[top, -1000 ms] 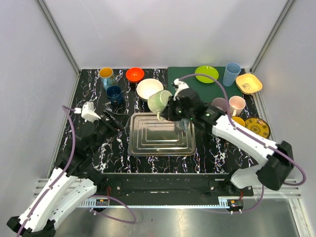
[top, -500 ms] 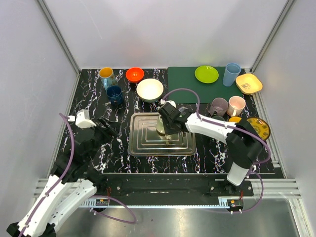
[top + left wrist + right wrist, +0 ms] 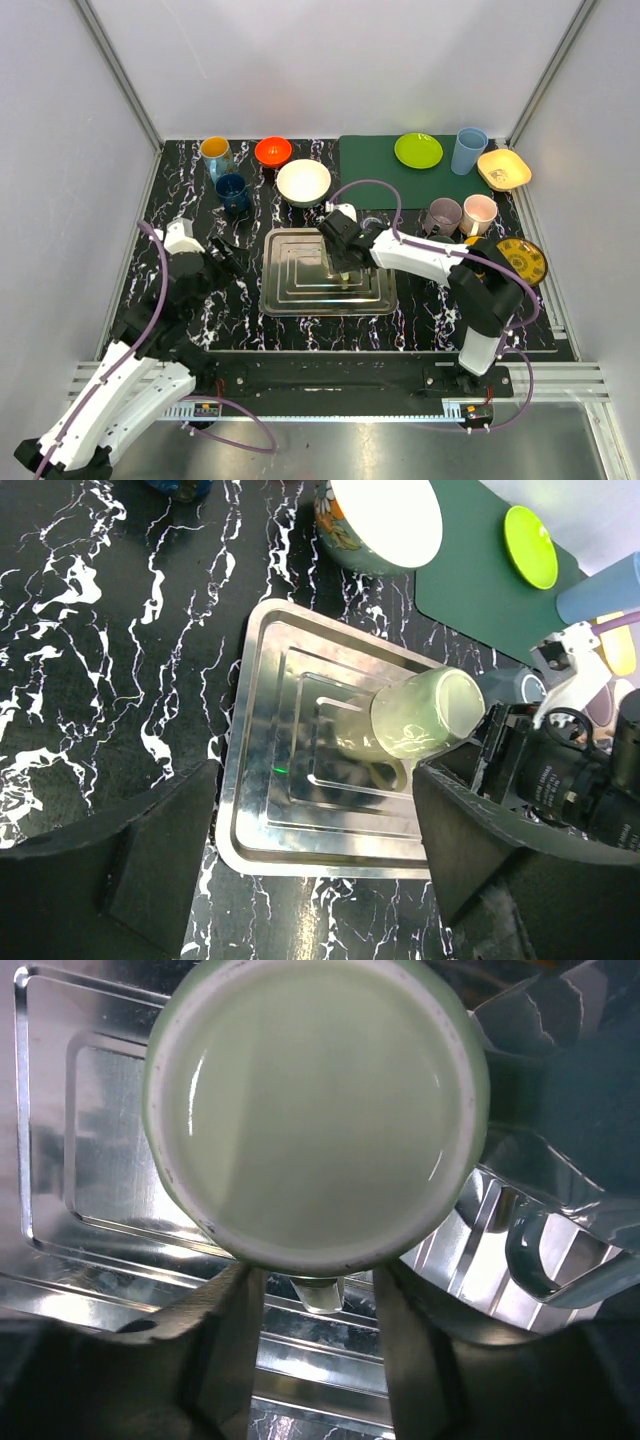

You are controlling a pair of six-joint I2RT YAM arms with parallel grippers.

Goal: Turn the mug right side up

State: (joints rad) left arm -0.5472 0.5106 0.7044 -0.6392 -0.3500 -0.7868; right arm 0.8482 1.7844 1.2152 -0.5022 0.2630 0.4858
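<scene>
A pale green mug (image 3: pixel 415 718) stands upside down on the steel tray (image 3: pixel 290 290), its base facing up at the right wrist camera (image 3: pixel 315 1110). Its handle (image 3: pixel 328 1295) lies between my right gripper's fingers (image 3: pixel 225 1350), which stand apart on either side and do not touch it. My right gripper (image 3: pixel 341 262) is open, points down over the tray's middle and hides most of the mug in the top view. My left gripper (image 3: pixel 225 258) is open and empty, left of the tray; its fingers (image 3: pixel 110 870) frame the tray's near edge.
Behind the tray are a white bowl (image 3: pixel 303 182), an orange bowl (image 3: pixel 272 150), a yellow mug (image 3: pixel 214 150) and a blue mug (image 3: pixel 232 188). A green mat (image 3: pixel 380 160) holds a lime plate (image 3: pixel 418 150). Two mugs (image 3: pixel 442 214) and a patterned plate (image 3: pixel 522 258) sit to the right.
A second ago my right gripper held the mug in the air near the white bowl; it has come down onto the tray. My left gripper has shifted slightly.
</scene>
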